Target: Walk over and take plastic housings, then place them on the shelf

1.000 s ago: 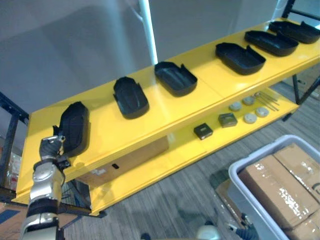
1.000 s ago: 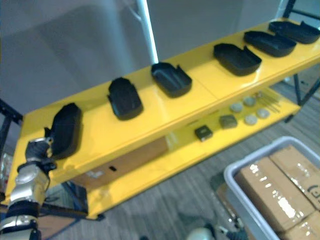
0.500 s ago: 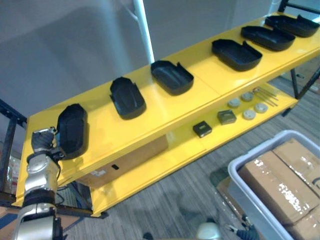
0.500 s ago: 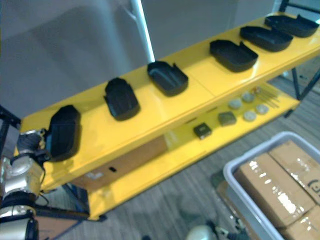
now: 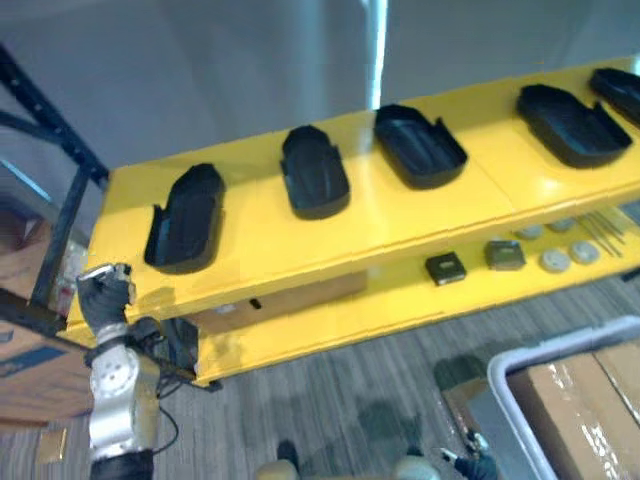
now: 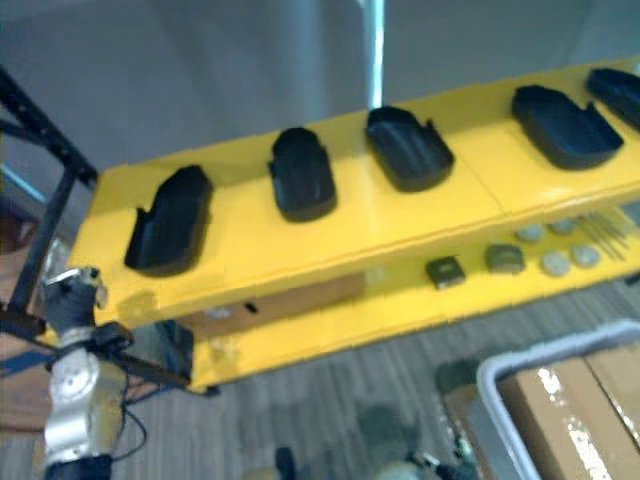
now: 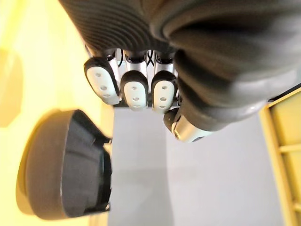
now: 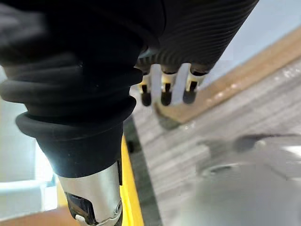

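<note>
Hidden or cut off: a fifth housing (image 5: 622, 92) is clipped by the right frame edge. The grey bin (image 5: 505, 372) at lower right, holding a cardboard box (image 5: 585, 405), runs out of frame. The small parts (image 5: 445, 268) on the lower shelf (image 5: 330, 325) are too blurred to identify.

Task items: the plastic housings lie in a row on the yellow top shelf (image 5: 250, 250), hollow side up, apart from one another. The leftmost housing (image 5: 185, 218) has its long axis running from the front edge toward the back wall, with the far end leaning slightly right. The second housing (image 5: 314, 172) lies almost straight front to back. The third housing (image 5: 420, 146) and fourth housing (image 5: 573, 124) slant with their far ends to the left.

Hands: the left hand (image 5: 103, 298) sits below the shelf's front left corner, clear of the leftmost housing. Its fingers (image 7: 134, 92) are bent inward, tips in sight, grasping nothing. The right hand (image 8: 164, 89) hangs over the floor with fingers straight and relaxed, empty.
</note>
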You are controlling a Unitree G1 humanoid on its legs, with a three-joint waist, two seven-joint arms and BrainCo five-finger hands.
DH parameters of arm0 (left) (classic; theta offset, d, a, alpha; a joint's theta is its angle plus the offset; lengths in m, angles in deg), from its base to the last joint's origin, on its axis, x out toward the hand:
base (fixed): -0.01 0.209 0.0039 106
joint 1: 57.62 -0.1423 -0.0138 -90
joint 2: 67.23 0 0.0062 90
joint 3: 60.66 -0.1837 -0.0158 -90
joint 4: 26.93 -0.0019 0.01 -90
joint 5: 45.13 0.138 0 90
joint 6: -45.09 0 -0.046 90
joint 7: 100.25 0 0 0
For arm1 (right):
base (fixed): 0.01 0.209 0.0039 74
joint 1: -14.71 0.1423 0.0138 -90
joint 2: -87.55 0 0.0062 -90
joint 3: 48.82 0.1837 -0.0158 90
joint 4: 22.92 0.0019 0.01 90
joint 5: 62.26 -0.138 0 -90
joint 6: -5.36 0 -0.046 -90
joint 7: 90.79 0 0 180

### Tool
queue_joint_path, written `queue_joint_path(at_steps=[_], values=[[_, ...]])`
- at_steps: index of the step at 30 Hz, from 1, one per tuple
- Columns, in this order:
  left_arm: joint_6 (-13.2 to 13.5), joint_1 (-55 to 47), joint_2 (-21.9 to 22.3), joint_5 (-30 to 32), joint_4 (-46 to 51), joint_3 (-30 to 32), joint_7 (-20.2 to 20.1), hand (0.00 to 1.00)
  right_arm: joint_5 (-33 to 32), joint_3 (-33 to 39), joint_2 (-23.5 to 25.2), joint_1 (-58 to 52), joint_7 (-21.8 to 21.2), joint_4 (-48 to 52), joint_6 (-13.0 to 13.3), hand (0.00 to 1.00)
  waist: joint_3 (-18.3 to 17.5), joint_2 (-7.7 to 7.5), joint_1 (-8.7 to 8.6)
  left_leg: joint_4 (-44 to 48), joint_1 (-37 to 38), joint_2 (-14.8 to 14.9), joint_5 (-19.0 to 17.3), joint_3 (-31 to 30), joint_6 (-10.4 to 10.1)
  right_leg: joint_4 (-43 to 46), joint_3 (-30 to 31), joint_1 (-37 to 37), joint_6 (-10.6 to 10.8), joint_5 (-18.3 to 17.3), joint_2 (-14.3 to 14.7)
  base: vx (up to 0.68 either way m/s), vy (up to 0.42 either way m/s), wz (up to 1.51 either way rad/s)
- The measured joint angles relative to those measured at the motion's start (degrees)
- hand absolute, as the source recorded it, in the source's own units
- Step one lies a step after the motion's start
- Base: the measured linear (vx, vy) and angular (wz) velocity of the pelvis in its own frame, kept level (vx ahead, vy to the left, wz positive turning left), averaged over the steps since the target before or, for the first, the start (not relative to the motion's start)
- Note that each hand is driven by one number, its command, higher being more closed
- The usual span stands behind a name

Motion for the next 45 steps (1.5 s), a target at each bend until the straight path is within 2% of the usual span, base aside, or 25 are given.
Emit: queue_joint_path(at_steps=[6, 8, 10, 12, 14, 17, 20, 24, 29, 35, 45], values=[[1.2, -3.1, 0.6, 0.6, 5.1, -0.9, -1.0, 1.0, -0.1, -2.3, 0.0, 0.2, 1.1, -0.6, 0.1, 0.0, -0.8, -0.67, 0.52, -0.2, -0.2, -0.1, 0.0, -0.6, 0.0, -0.5, -0.6, 0.5, 0.0, 0.0, 0.0, 0.01, 0.002, 0.04], [1.0, -3.6, 2.3, 0.1, 5.4, -1.3, -3.2, 1.0, -0.5, -2.4, 0.0, 0.2, 1.1, -1.8, 0.1, 0.0, -1.6, -0.99, 0.6, -0.1, -0.8, -0.1, 0.0, -0.7, 0.0, -0.6, -0.8, 0.4, 0.0, 0.0, 0.0, -0.01, 0.0, 0.06], [0.1, -3.8, 2.3, -0.3, 5.4, -1.9, -4.8, 1.0, -0.5, -2.5, 0.0, 0.3, 1.1, -2.3, 0.1, 0.0, -2.1, -1.14, 0.6, -0.2, -1.0, -0.1, 0.0, -0.9, 0.0, -0.6, -1.1, 0.4, 0.0, 0.0, 0.0, -0.01, -0.002, 0.06], [-1.1, -4.0, 2.3, -3.1, 5.4, -3.0, -8.3, 1.0, -0.5, -2.5, 0.0, 0.2, 1.1, -2.9, 0.1, 0.0, -2.6, -1.39, 0.69, -0.2, -1.0, -0.1, 0.0, -0.9, 0.0, -0.6, -1.1, 0.4, 0.0, 0.0, 0.0, 0.0, 0.0, 0.0], [-4.3, -3.9, 2.0, -8.7, 5.3, -3.9, -12.4, 1.0, -1.0, -3.7, -0.4, 0.4, 1.0, -3.1, 0.1, 0.0, -2.8, -1.49, 0.76, -0.2, -1.0, -0.1, 0.0, -0.8, 0.0, -0.6, -1.1, 0.4, -0.1, 0.1, 0.0, 0.0, 0.0, 0.0], [-7.0, -3.9, 1.1, -11.8, 4.6, -4.6, -14.3, 1.0, -1.6, -3.7, -0.4, 0.7, 1.0, -3.3, -0.1, 0.0, -2.8, -1.5, 0.76, -0.3, -1.0, 0.0, 0.0, -0.7, 0.0, -0.6, -0.9, 0.3, -0.2, 0.1, 0.1, 0.0, 0.0, 0.0], [-8.9, -2.8, -0.5, -14.0, 1.5, -5.0, -15.3, 1.0, -1.7, -3.7, -0.4, 1.1, 1.0, -3.6, -0.3, 0.0, -2.9, -1.51, 0.76, -0.4, -1.0, 0.1, 0.0, -0.5, 0.0, -0.6, -0.6, 0.1, -0.3, 0.2, 0.2, -0.01, 0.001, -0.05], [-11.3, 0.2, -5.4, -14.0, -5.5, -4.9, -16.5, 1.0, -1.7, -4.1, -1.1, 1.6, 1.0, -3.9, -0.4, 0.0, -3.5, -1.73, 1.04, -1.3, -0.8, 0.3, 0.4, 0.5, 0.1, -0.7, 0.2, -0.9, -0.5, 0.4, 0.3, 0.0, 0.001, -0.11], [-12.1, 5.9, -10.1, -15.5, -13.7, -4.9, -16.7, 1.0, -1.7, -6.2, -1.0, 2.6, 1.0, -3.9, -0.4, 0.0, -3.9, -2.83, 1.21, -1.6, 0.0, -0.2, 0.6, 0.8, 0.3, -0.9, 0.3, -0.9, -0.5, 0.4, 0.0, 0.01, 0.008, -0.04], [-13.1, 11.2, -13.9, -15.5, -18.2, -4.8, -16.6, 1.0, -1.8, -6.3, -1.0, 3.3, 1.0, -3.9, -0.4, 0.0, -3.7, -3.16, 1.24, -2.3, 0.1, -0.3, 0.9, 0.8, 0.4, -1.1, 0.3, -1.0, -0.4, 0.4, -0.1, 0.0, 0.0, 0.0], [-15.1, 20.3, -18.0, -15.5, -27.2, -4.9, -16.9, 1.0, -2.9, -8.6, -0.9, 4.7, 1.0, -3.9, -0.4, 0.0, -2.6, -4.29, 0.83, -2.4, 0.0, -0.3, 0.9, 1.4, 0.4, -1.2, 0.8, -1.5, -0.4, 0.5, -0.1, 0.0, 0.003, -0.02]])
